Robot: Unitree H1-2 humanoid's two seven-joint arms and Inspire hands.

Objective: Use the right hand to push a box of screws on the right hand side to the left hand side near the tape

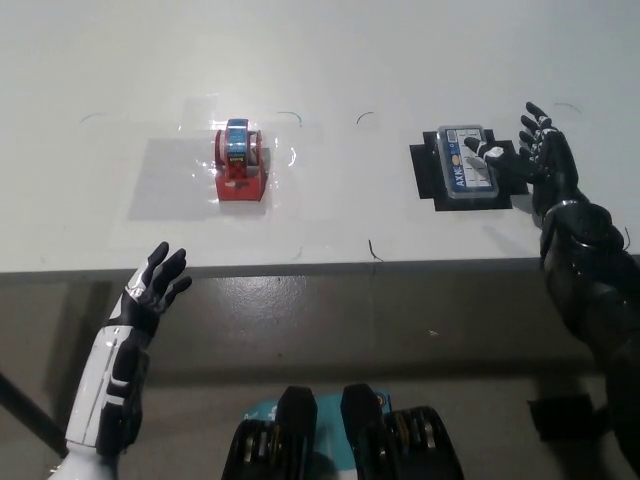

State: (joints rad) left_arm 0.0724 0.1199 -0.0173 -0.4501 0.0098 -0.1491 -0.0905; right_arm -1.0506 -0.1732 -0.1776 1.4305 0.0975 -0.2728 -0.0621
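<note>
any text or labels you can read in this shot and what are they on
Box of screws: a yellow and blue strip along its left edge carries letters, too blurred to read with certainty.
Tape dispenser: the blue patch on top has no legible print.
Table: only faint pen-like arcs and a short dark mark near the front edge, no words.
</note>
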